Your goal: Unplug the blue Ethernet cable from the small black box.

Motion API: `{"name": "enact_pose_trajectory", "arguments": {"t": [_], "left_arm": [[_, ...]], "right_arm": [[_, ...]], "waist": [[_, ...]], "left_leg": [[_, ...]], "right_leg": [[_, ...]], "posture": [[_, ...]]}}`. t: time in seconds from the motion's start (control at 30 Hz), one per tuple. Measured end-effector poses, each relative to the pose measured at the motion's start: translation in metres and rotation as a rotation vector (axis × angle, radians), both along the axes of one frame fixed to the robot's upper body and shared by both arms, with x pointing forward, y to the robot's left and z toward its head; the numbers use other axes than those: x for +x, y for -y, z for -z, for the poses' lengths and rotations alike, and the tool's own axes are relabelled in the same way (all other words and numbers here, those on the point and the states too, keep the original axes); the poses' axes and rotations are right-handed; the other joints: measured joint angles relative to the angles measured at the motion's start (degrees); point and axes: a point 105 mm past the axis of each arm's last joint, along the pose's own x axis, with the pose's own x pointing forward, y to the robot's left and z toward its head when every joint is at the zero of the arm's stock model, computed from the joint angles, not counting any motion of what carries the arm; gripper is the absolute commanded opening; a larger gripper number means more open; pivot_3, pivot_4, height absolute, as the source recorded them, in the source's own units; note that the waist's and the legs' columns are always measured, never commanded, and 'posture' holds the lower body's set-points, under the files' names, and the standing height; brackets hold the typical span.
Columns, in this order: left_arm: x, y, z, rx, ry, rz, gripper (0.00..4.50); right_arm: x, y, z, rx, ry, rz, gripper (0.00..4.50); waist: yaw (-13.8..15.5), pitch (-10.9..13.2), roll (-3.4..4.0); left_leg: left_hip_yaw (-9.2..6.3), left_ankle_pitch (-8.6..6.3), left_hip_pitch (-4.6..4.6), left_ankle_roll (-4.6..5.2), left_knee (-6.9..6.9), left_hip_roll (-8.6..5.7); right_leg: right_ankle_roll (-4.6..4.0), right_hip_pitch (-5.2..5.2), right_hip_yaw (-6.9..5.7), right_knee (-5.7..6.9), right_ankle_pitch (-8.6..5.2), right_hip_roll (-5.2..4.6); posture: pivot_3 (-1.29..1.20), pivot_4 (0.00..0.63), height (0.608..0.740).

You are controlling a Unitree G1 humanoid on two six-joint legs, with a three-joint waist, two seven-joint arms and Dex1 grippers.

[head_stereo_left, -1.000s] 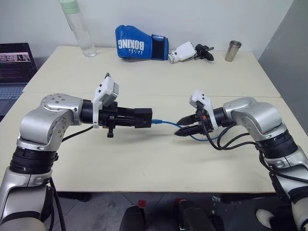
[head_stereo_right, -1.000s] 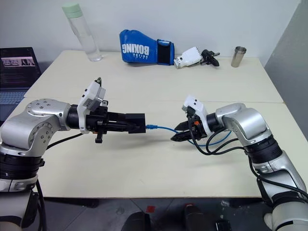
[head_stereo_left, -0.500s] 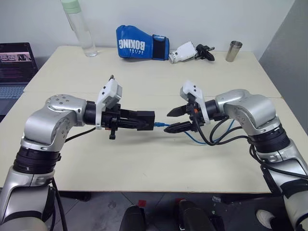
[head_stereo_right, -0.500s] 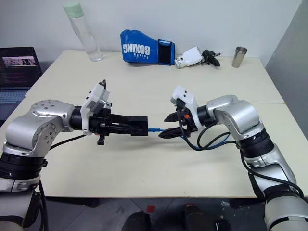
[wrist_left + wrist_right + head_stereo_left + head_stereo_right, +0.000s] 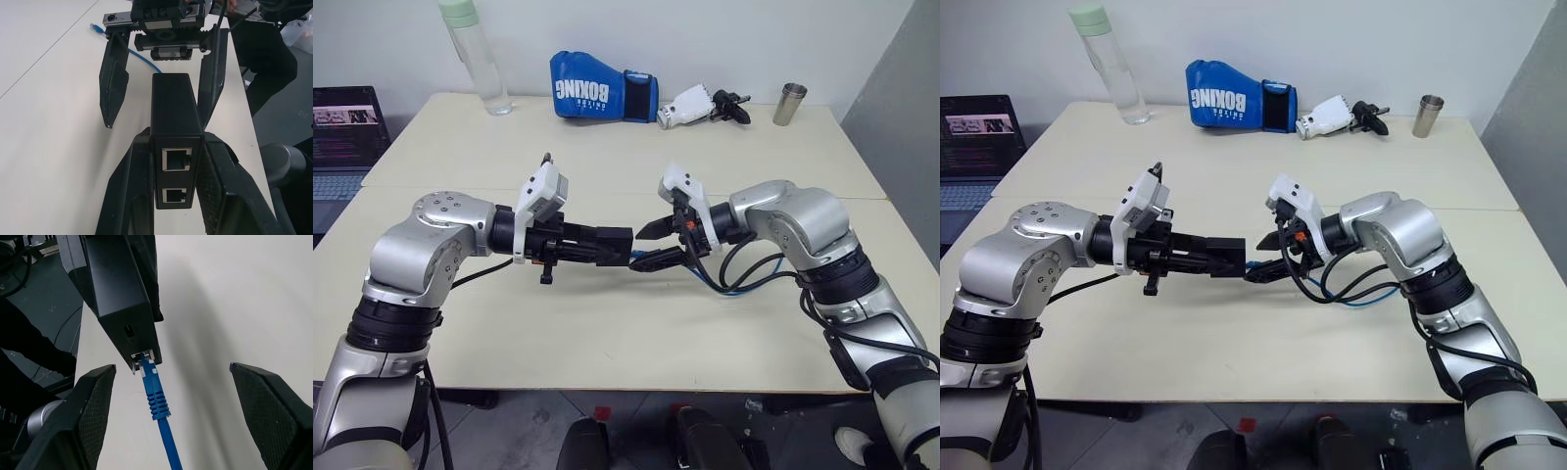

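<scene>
My left gripper (image 5: 599,245) is shut on the small black box (image 5: 613,245) and holds it level above the table. In the left wrist view the box (image 5: 176,112) sits between my fingers (image 5: 131,196), with two empty ports facing the camera. The blue Ethernet cable (image 5: 155,396) is plugged into the box's far end (image 5: 122,289). From there it runs under the right arm and loops on the table (image 5: 722,288). My right gripper (image 5: 638,249) is open at the box's end. Its fingers (image 5: 93,416) stand on either side of the plug and do not touch it.
Along the table's far edge stand a clear bottle (image 5: 475,54), a blue boxing glove (image 5: 602,88), a white and black gripper tool (image 5: 700,103) and a metal cup (image 5: 789,103). A laptop (image 5: 342,127) sits off to the left. Black arm cables (image 5: 759,264) hang by the right wrist.
My right gripper has moved left along the cable up to the box's end, and its fingers have spread wider. The left gripper has kept the box still.
</scene>
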Motion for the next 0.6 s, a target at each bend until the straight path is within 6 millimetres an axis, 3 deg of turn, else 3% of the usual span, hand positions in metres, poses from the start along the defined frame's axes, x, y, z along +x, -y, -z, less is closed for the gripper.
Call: {"name": "enact_pose_trajectory", "arguments": {"t": [0.23, 0.33, 0.6], "left_arm": [[0.0000, 0.0000, -0.0001, 0.001, 0.003, 0.000, 0.78], [0.0002, -0.0001, 0.0000, 0.002, 0.004, -0.001, 0.78], [0.0023, -0.0009, 0.0003, 0.008, 0.012, -0.019, 0.78]], "right_arm": [[0.0040, 0.0003, -0.0018, -0.006, 0.001, 0.004, 3.94], [0.0047, 0.0000, -0.0034, -0.007, 0.009, 0.000, 3.49], [-0.0001, -0.0051, -0.0021, -0.003, -0.007, -0.039, 1.64]], "waist": [[0.0, 0.0, 0.00], [0.0, 0.0, 0.00], [0.0, 0.0, 0.00]], "left_leg": [[0.00, 0.00, 0.00, 0.00, 0.00, 0.00], [0.00, 0.00, 0.00, 0.00, 0.00, 0.00], [0.00, 0.00, 0.00, 0.00, 0.00, 0.00]], "right_leg": [[0.00, 0.00, 0.00, 0.00, 0.00, 0.00], [0.00, 0.00, 0.00, 0.00, 0.00, 0.00], [0.00, 0.00, 0.00, 0.00, 0.00, 0.00]], "posture": [[0.00, 0.150, 0.740], [0.00, 0.150, 0.740], [0.00, 0.150, 0.740]]}}
